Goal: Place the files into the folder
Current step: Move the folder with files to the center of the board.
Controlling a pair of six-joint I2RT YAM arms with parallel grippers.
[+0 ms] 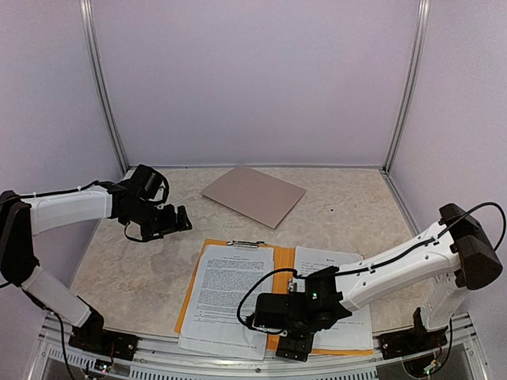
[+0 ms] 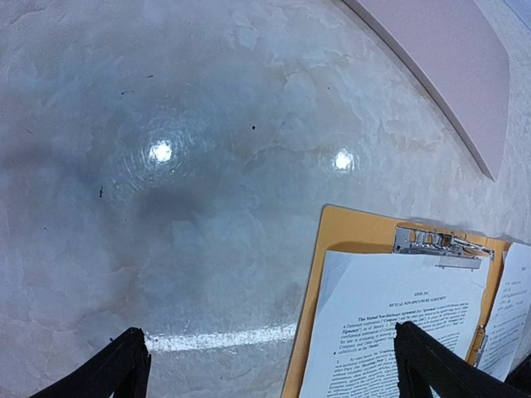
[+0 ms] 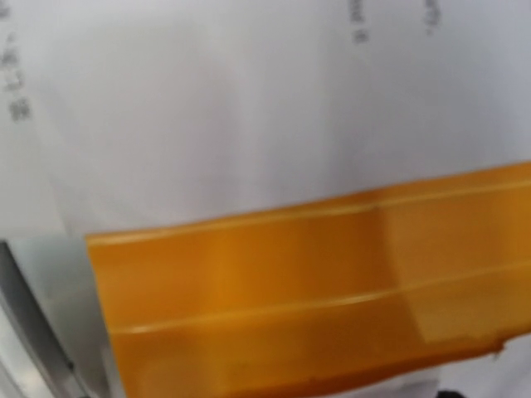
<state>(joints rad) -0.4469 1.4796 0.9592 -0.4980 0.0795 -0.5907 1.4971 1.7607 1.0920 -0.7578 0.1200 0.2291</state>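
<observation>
Light, floppy printed files [image 1: 226, 297] lie on the open orange folder [image 1: 283, 261] near the table's [image 1: 142, 269] front, best pinched at a free corner; the left gripper [image 1: 184, 220] hovers wide open aside, and the right gripper [image 1: 293, 347] sits wide-jawed, low over the folder's near edge.

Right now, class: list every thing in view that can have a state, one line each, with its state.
Folder: open, lying flat.
Left sheets: flat on the folder's left half, overhanging its near edge.
Right sheet: flat on the right half, partly hidden by the right arm.
Board: flat, apart from the folder.
Left tool: open, empty, in the air.
Right tool: open, low over the folder's near edge.
</observation>
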